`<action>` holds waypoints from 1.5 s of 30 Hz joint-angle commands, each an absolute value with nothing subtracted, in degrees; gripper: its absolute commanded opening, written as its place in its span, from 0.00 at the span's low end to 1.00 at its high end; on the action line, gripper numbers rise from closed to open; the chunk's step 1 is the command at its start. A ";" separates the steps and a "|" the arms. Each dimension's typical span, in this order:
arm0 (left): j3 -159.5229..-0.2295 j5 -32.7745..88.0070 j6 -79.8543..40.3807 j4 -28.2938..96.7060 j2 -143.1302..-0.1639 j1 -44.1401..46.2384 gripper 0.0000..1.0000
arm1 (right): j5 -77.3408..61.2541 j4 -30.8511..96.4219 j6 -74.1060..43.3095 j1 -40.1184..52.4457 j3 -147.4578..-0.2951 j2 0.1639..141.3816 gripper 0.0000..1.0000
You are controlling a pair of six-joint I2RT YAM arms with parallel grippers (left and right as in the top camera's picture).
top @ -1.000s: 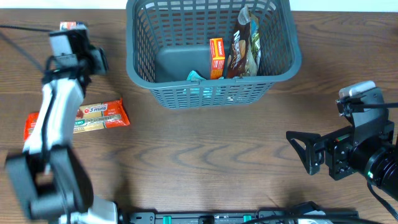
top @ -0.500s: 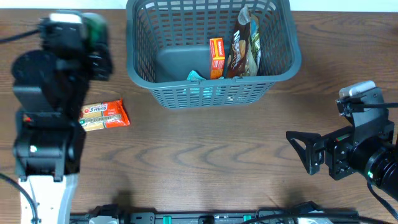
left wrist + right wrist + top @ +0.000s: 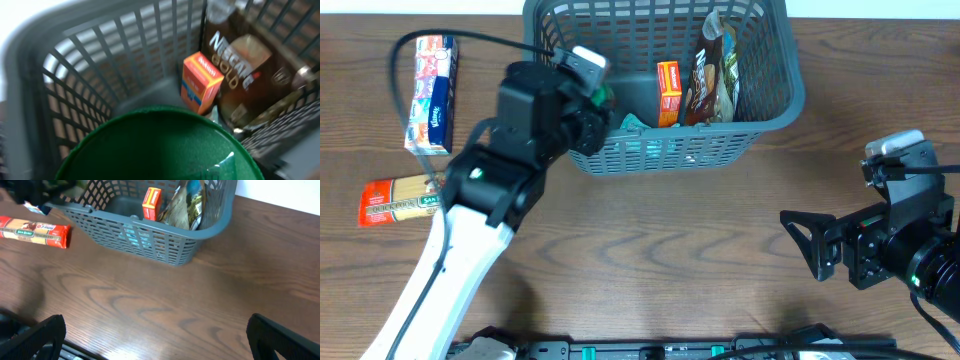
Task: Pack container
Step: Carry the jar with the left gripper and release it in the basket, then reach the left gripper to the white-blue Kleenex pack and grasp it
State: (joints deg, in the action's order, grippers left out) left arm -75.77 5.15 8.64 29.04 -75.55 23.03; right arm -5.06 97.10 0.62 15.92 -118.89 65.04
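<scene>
Now | left end effector: gripping green can; right end effector: splayed

Container: large dark grey-blue plastic basket; rectangular, lattice slotted walls, thick rim, solid floor; upright, open top; sits at 12 o'clock on the table; partly filled; orange box and brown Nescafe pouch stand toward its 3 o'clock side; floor bare toward 9 o'clock; front wall faces 6 o'clock
</scene>
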 commanded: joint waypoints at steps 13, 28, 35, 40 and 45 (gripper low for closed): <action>-77.21 -2.83 10.46 28.99 -77.78 23.22 0.99 | -4.51 97.25 0.23 15.84 -119.15 65.14 0.99; -82.74 -23.62 -3.36 39.79 -60.60 10.74 0.98 | -4.51 97.25 0.23 15.84 -119.15 65.14 0.99; -81.14 -14.37 -3.40 39.99 -65.63 -8.36 0.98 | -4.51 97.25 0.23 15.84 -119.15 65.14 0.99; -81.14 -3.88 -0.43 37.69 -77.84 -18.92 0.98 | -4.51 97.25 0.23 15.84 -119.15 65.14 0.99; -81.14 1.06 7.53 32.10 -90.00 -21.91 0.98 | -4.51 97.25 0.23 15.84 -119.15 65.14 0.99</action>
State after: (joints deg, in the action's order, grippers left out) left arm -81.95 -4.75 1.72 33.91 -84.97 -20.99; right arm -5.06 97.10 0.62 15.92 -118.89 65.10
